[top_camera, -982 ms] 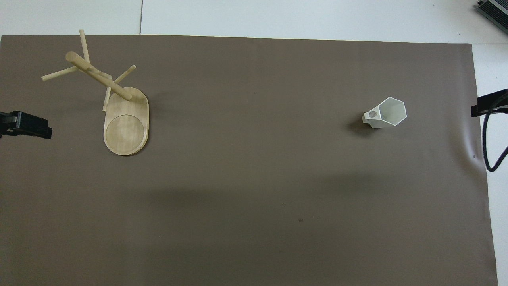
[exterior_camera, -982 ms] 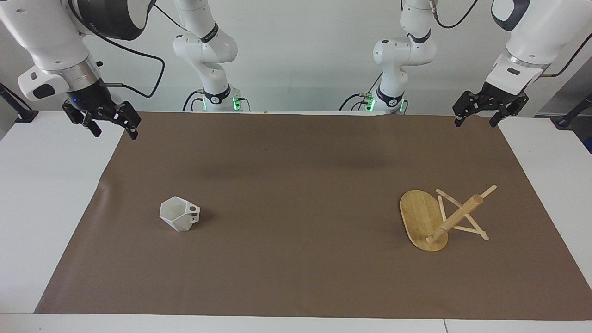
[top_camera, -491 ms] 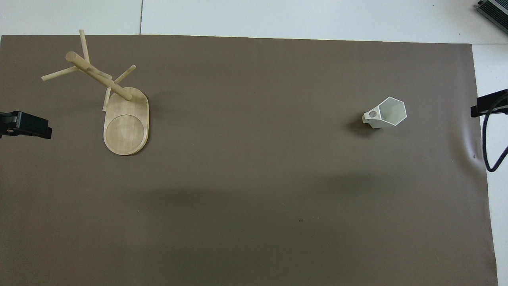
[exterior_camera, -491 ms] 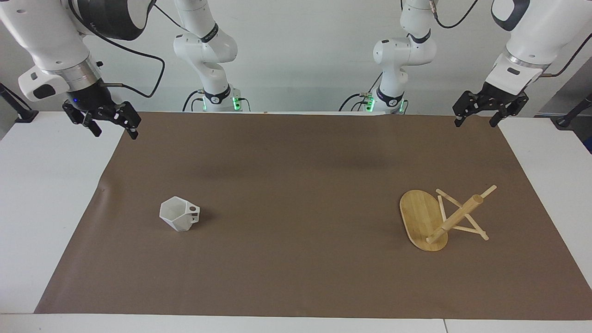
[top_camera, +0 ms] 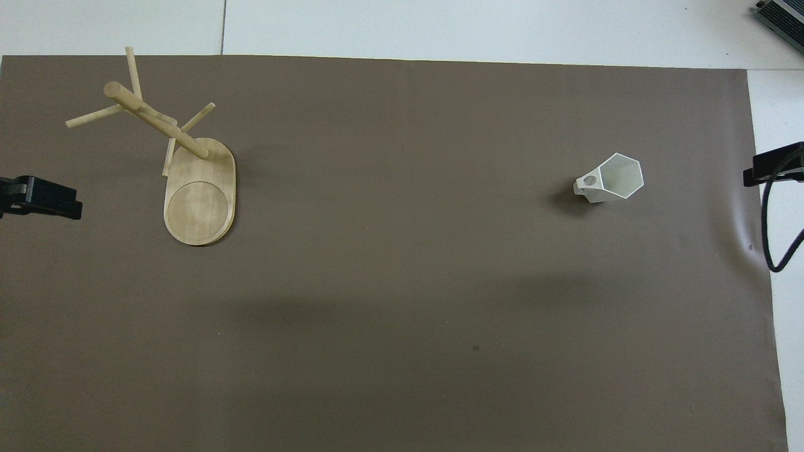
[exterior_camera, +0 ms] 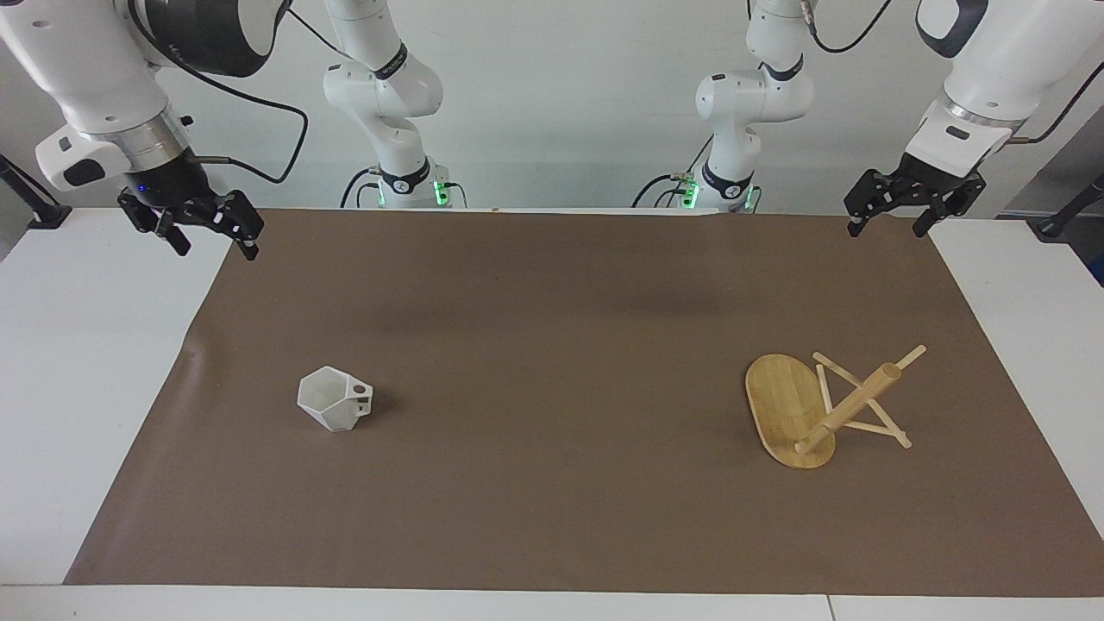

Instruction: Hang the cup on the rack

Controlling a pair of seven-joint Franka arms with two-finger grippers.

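The white faceted cup (exterior_camera: 335, 402) (top_camera: 610, 181) stands upright on the brown mat toward the right arm's end, its handle pointing toward the middle of the table. The bamboo rack (exterior_camera: 789, 410) (top_camera: 200, 194) stands on its oval base toward the left arm's end, with thin pegs sticking out of its post (exterior_camera: 849, 407). My right gripper (exterior_camera: 216, 248) hangs open and empty over the mat's corner close to the robots, well apart from the cup. My left gripper (exterior_camera: 886, 229) hangs open and empty over the other corner close to the robots, well apart from the rack.
The brown mat (exterior_camera: 552, 345) covers most of the white table (exterior_camera: 78, 362). A black cable (top_camera: 769, 232) hangs from the right arm at the mat's edge. The two arm bases (exterior_camera: 405, 185) stand at the table's edge.
The right gripper has crept very slightly. The cup, the rack and the left gripper stay where they were.
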